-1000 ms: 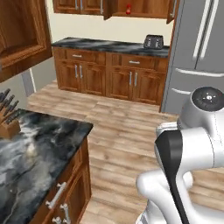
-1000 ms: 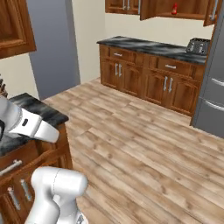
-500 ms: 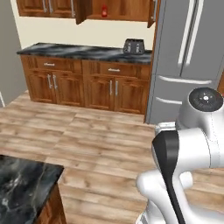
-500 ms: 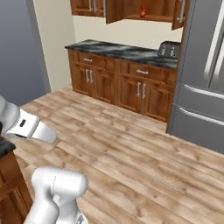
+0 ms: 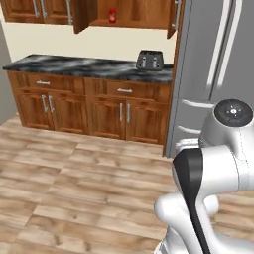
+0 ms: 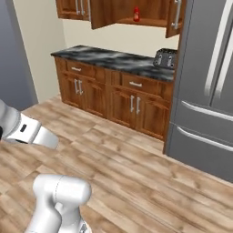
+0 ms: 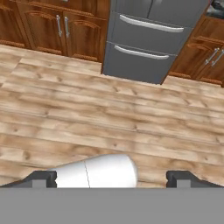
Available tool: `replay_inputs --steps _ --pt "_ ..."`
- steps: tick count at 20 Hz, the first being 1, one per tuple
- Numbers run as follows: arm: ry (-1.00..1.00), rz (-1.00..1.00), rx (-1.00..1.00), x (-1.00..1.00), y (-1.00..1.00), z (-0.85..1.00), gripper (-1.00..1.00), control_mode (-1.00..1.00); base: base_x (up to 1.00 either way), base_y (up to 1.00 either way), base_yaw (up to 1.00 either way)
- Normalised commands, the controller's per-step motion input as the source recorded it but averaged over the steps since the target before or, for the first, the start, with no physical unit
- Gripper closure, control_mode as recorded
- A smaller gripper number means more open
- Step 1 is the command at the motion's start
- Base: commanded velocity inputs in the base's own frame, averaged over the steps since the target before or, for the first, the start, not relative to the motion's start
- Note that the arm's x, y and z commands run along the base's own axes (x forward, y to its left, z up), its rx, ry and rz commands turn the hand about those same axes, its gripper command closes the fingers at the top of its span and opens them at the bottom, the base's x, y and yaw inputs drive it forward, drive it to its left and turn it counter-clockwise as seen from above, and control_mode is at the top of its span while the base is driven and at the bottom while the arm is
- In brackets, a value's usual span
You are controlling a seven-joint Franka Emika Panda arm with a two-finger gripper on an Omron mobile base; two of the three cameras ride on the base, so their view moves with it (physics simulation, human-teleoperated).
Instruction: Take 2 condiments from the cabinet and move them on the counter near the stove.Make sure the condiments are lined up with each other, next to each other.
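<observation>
I'm steering toward the open cabinet (image 5: 124, 15) at upper centre, above the worktop (image 5: 89, 67); the ketchup bottle (image 5: 112, 15) stands on its shelf. Best stop squarely beneath. My fingers (image 7: 41, 178) sit wide, empty.

Fridge (image 5: 218, 64) stands tall, grey, double-door with drawers below. Toaster (image 5: 150, 60) just left of fridge. Wood plank floor (image 5: 74, 193) spreads before fridge.

- A home kitchen: reddish-brown wall cabinet (image 5: 124, 12) above a dark marble counter (image 5: 89, 66).
- A toaster (image 5: 150, 60) on the counter, a steel fridge (image 6: 209, 86) beside it.
- Wood-plank floor (image 7: 109, 118) underfoot.
</observation>
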Motion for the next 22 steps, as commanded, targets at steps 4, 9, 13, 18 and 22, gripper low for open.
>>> replay_inputs --steps 4,9,13,18,22 --pt "0.00 0.00 0.00 0.00 0.00 0.00 -1.00 1.00 1.00 -0.01 0.00" --pt "0.00 0.00 0.00 0.00 0.00 0.00 -1.00 1.00 1.00 0.09 -0.07" --pt "0.00 0.00 0.00 0.00 0.00 0.00 -1.00 1.00 1.00 0.29 -0.13" --pt "0.00 0.00 0.00 0.00 0.00 0.00 -1.00 1.00 1.00 0.49 -0.17" --pt "0.00 0.00 0.00 0.00 0.00 0.00 -1.00 1.00 1.00 0.65 -0.19"
